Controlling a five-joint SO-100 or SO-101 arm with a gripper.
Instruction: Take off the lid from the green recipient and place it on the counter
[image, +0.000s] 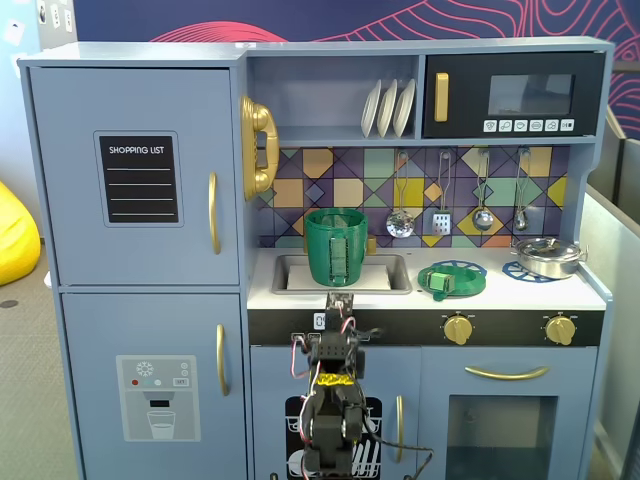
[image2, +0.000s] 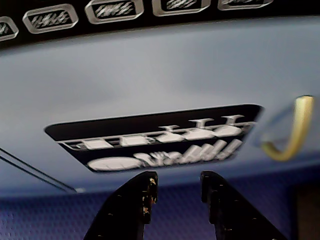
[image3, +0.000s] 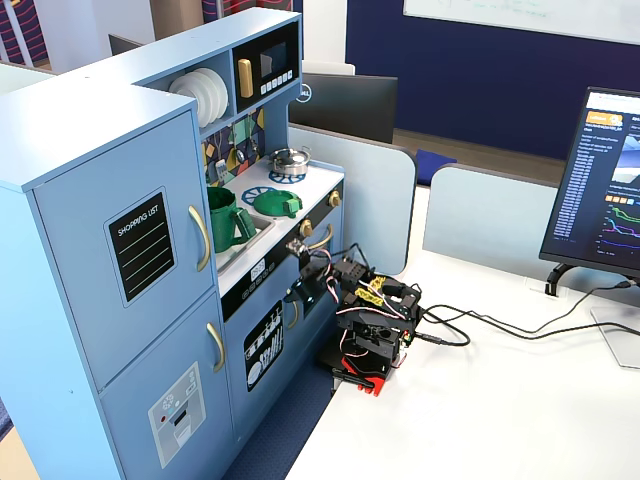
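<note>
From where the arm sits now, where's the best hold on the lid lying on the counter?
Probably the small knob on the lid. In a fixed view the lid lies flat on the counter over a burner ring, right of the sink, knob toward the front edge. The flat disc offers little else to pinch, so bring the end effector down from above, jaws astride the knob.

Pot (image: 336, 246) dark green, ribbed strip. Lid (image: 451, 279) dark green, lighter knob. Worktop (image: 500, 291) white, blue burner rings. Backsplash (image: 330, 190) multicolour geometric tiles. Gripper (image2: 178, 197) black.
</note>
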